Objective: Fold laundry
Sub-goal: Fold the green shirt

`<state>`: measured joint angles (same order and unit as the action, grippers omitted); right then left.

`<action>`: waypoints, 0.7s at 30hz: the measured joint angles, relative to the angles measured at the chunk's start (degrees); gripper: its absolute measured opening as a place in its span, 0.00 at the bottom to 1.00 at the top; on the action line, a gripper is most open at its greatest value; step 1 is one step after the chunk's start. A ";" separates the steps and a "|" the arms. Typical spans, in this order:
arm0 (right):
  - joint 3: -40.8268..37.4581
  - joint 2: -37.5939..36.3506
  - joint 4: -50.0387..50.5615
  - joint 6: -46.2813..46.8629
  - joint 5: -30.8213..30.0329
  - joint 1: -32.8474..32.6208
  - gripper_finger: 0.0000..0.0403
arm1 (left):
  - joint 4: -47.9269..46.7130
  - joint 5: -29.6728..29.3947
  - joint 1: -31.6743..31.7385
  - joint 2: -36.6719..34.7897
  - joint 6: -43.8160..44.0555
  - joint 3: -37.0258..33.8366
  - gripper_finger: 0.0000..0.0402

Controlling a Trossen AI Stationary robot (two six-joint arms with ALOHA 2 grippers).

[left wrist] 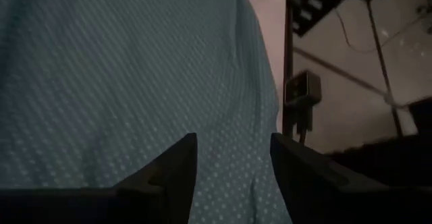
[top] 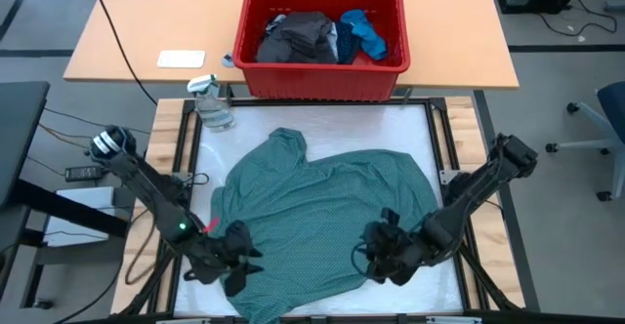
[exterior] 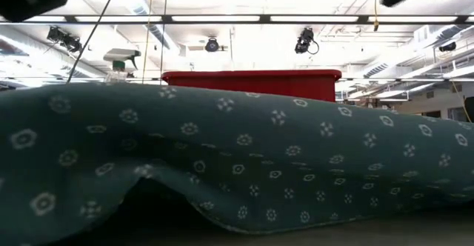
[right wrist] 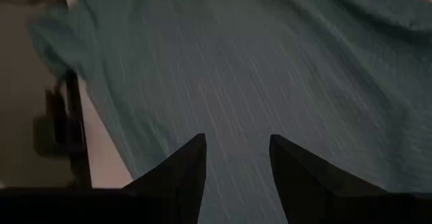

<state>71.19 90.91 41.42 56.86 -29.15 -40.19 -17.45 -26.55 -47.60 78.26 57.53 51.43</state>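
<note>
Laundry: one teal shirt (top: 322, 207) spread mid-table; two pieces, dark grey (top: 298, 37) and blue (top: 363, 31), in the red bin (top: 322, 78) at 12 o'clock. Left gripper (top: 237, 256) at 7 o'clock and right gripper (top: 383, 250) at 5 o'clock both hover part open, empty, above the shirt.

One teal shirt (top: 322, 202), one bin (top: 322, 75), perhaps three garments (top: 322, 36)

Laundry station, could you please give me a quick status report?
Left gripper and right gripper both open, well above the shirt's near part. Teal-green shirt spread on the table, unfolded. Other garments wait in the red bin; spray bottle stands off the shirt.
</note>
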 joint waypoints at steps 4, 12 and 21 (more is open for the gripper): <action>0.02 3.62 -5.99 -3.93 0.35 0.42 0.42 | -0.51 0.97 0.13 2.95 -0.03 1.82 0.48; 0.01 3.95 -6.92 -16.32 8.91 5.77 0.38 | -8.88 1.12 3.41 2.17 -9.67 10.35 0.48; -1.99 -2.47 0.21 -25.33 10.23 8.75 0.35 | -13.79 -0.27 3.49 4.84 -12.13 13.91 0.48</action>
<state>69.20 88.44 41.62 31.53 -18.92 -31.44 -31.25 -26.82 -44.11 83.10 45.40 65.34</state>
